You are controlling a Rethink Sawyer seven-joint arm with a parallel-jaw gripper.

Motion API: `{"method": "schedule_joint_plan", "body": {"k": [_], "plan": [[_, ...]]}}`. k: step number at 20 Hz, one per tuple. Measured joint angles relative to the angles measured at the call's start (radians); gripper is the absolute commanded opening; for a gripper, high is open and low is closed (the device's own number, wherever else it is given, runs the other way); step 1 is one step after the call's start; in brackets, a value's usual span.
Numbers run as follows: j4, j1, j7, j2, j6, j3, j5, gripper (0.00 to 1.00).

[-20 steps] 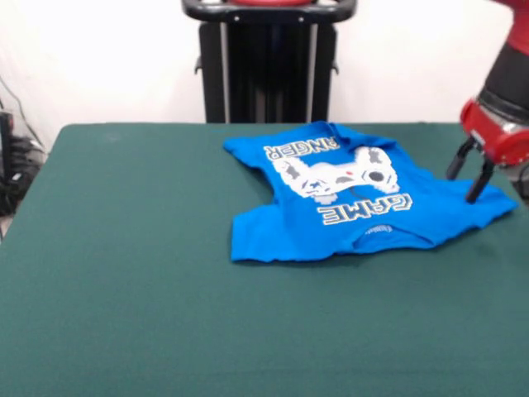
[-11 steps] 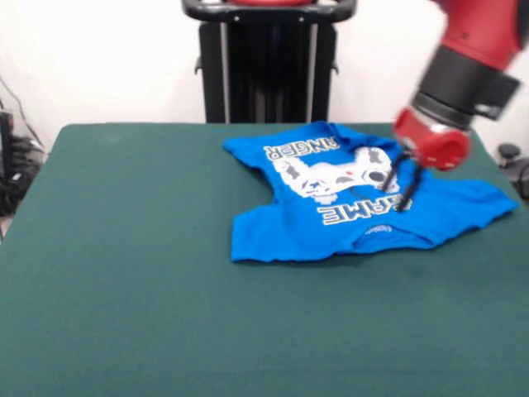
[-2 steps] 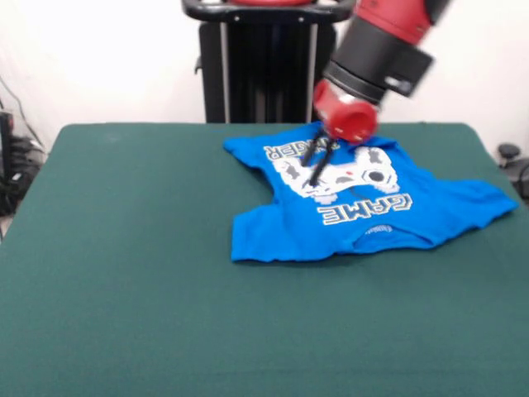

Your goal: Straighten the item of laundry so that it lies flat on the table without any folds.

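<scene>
Hovering over the crumpled bright blue T-shirt [image 3: 364,203] on the dark green felt table [image 3: 124,273], red-and-black gripper [image 3: 312,170] fingers spread, gripping nothing; best lowered gently onto one fold edge.

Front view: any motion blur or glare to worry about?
Front view: the arm's red wrist and the gripper are smeared by motion; the blue T-shirt and its print are sharp. No glare on the green table; lighting even, with a thin shadow under the shirt's near hem.

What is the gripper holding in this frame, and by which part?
Nothing. The gripper hangs open over the printed chest of the blue T-shirt, which lies rumpled on the table; no cloth is pinched.
</scene>
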Motion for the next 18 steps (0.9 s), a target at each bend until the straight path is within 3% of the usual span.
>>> {"method": "schedule_joint_plan", "body": {"k": [6, 18], "plan": [[0.052, -0.069, 0.000, -0.041, -0.064, 0.044, -0.089, 1.00], [0.057, -0.091, 0.000, 0.023, -0.298, 0.104, -0.176, 1.00]]}}
